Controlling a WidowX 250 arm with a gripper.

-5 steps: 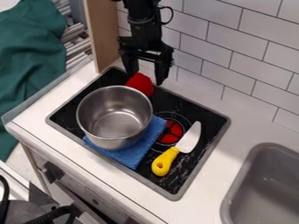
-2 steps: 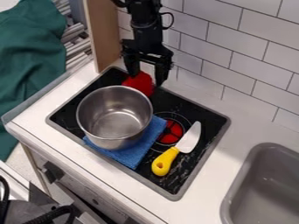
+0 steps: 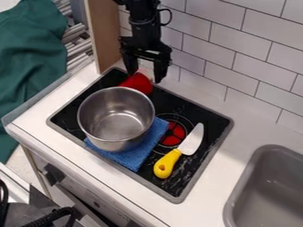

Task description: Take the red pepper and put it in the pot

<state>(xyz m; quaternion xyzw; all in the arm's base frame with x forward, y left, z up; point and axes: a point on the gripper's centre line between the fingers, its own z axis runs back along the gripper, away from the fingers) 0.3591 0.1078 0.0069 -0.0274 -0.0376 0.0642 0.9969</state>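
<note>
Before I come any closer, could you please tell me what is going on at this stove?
A black robot arm's gripper hangs over the back of the stove top, jaws spread apart, right by the red pepper. The pepper is outside the steel pot, on its wall side, and is not in the pot yet. The pot is empty and sits partly on a blue cloth, with a yellow-handled knife lying nearby.

Toy kitchen: black stovetop [image 3: 204, 166], grey sink [image 3: 237, 195], tiled wall [image 3: 237, 44].
</note>
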